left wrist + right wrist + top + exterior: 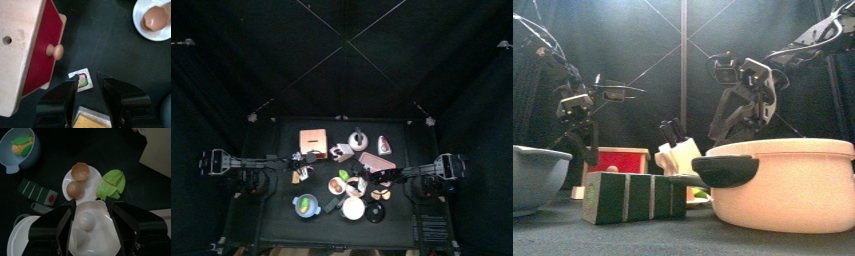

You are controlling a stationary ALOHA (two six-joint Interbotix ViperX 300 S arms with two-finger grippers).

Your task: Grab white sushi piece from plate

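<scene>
In the right wrist view my right gripper (91, 210) is around a white dish, which fills the gap between the jaws. It is at the edge of the white plate (94, 180); I cannot tell whether it is lifted clear. Two brown pieces (75, 189) lie on that plate. In the top view the plate (345, 185) is at the table's middle right, with the right gripper (374, 183) at it. My left gripper (87, 82) is open and empty above a small green-and-red packet (81, 80), beside the red wooden box (33, 50).
A green leaf piece (112, 184) lies beside the plate. A blue bowl (20, 148) holds green bits. A green striped block (37, 192) and a white pot (787, 185) stand near the table's front. The wooden box (313, 140) is at the back left.
</scene>
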